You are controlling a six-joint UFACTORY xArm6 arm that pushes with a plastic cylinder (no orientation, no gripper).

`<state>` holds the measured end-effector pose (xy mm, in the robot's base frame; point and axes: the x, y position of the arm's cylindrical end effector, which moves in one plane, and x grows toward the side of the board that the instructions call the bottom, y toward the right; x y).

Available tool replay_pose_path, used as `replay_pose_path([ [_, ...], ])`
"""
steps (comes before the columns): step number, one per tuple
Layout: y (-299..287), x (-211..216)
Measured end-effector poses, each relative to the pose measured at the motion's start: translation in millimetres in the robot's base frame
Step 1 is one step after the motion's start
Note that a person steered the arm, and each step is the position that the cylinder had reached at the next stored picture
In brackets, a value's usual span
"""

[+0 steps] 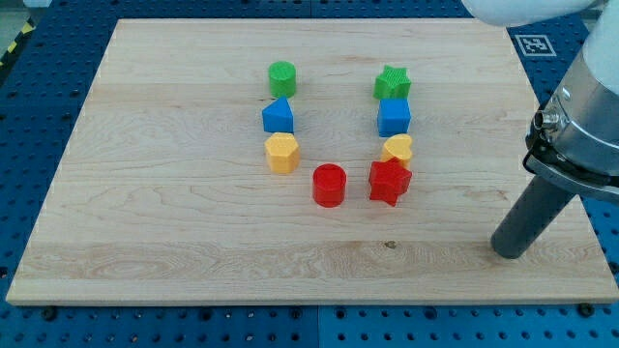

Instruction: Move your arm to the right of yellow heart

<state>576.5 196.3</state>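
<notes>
The yellow heart (397,148) lies on the wooden board (174,193), right of centre, between a blue cube (394,116) above it and a red star (389,182) touching it below. My tip (510,251) rests on the board near the view's lower right, well to the right of the yellow heart and lower than it, apart from every block.
A green star (393,83) tops the right column. The left column holds a green cylinder (282,77), a blue block (278,116) and a yellow hexagon (282,153). A red cylinder (329,185) sits at the bottom middle. The board's right edge is near my tip.
</notes>
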Motion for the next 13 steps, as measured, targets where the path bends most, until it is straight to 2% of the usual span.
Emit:
replay_pose_path([
  [5, 6.8, -3.3],
  [7, -9.1, -8.6],
  [13, -2.8, -81.4],
])
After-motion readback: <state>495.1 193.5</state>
